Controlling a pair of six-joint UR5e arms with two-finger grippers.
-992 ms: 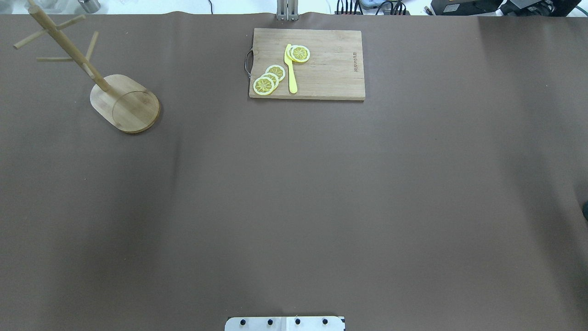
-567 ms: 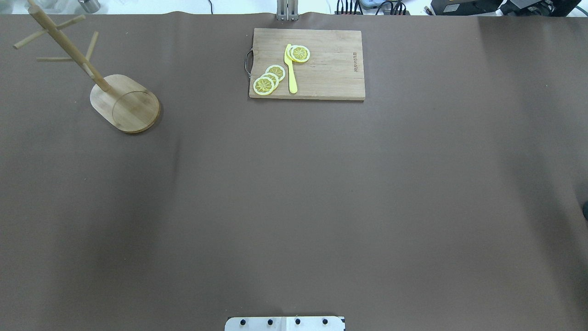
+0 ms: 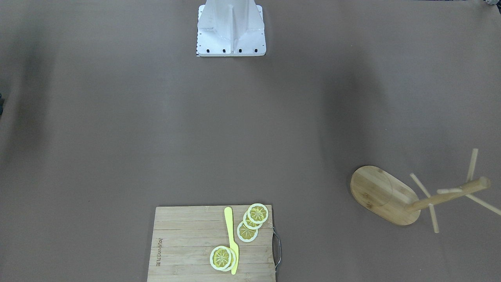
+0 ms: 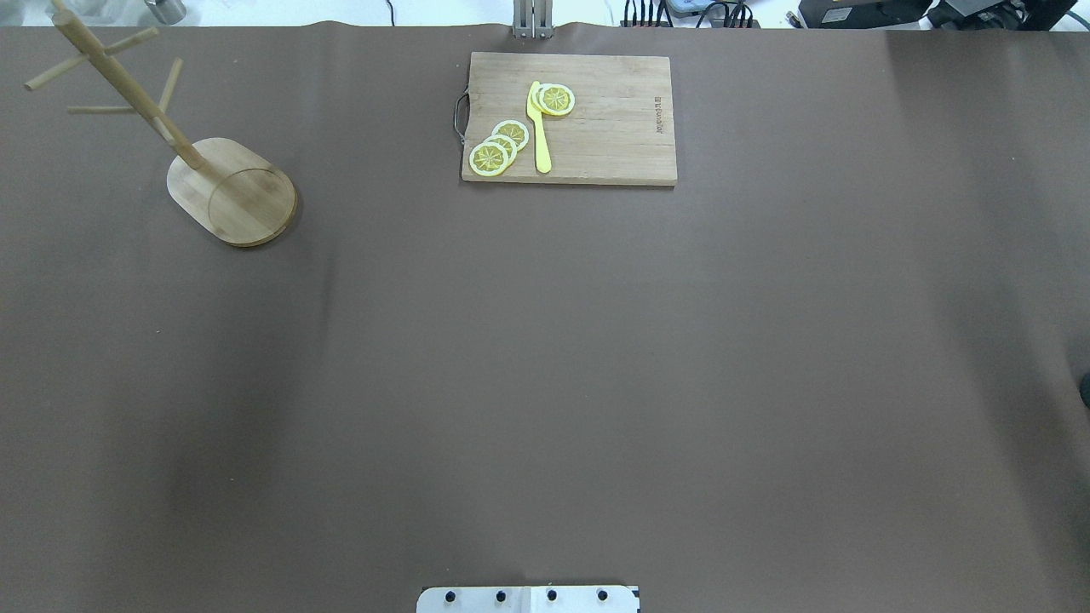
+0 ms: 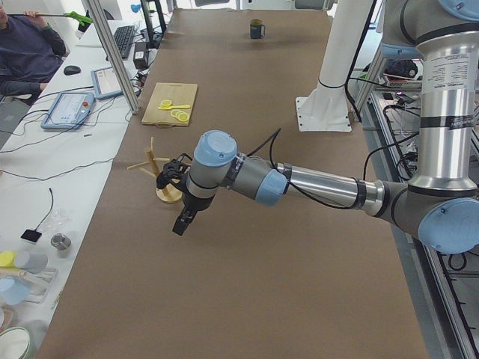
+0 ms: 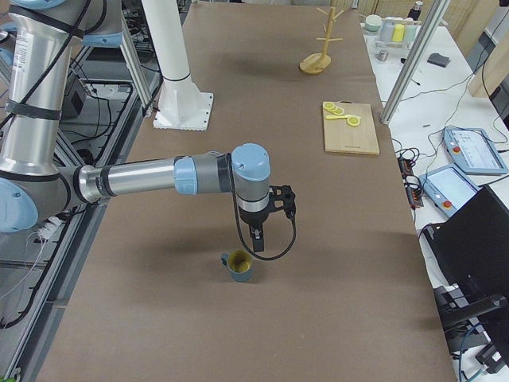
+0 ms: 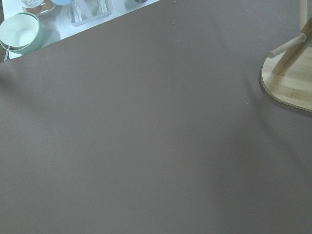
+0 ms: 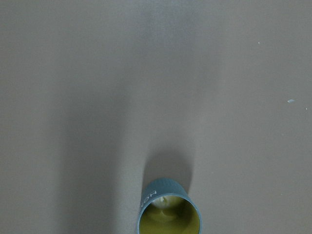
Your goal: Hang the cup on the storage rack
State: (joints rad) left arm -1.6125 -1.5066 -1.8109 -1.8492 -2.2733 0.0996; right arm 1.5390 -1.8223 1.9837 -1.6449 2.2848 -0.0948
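The cup (image 8: pixel 168 209) is blue-grey with a yellow inside, the storage rack (image 4: pixel 232 191) pale wood, the table cover (image 4: pixel 545 340) brown.

A brown-covered table (image 4: pixel 545 358) is carrying four things. In the overhead view, a wooden mug tree (image 4: pixel 232 191) is standing on its oval base at 10 o'clock. A rectangular cutting board (image 4: pixel 613 119) is lying flat at 12 o'clock, and the robot's white mounting plate (image 4: pixel 528 599) is sitting at 6 o'clock. In the right-side view, a blue-grey cup (image 6: pixel 240 267) is standing upright, mouth up, at 7 o'clock from the board and well apart from it.
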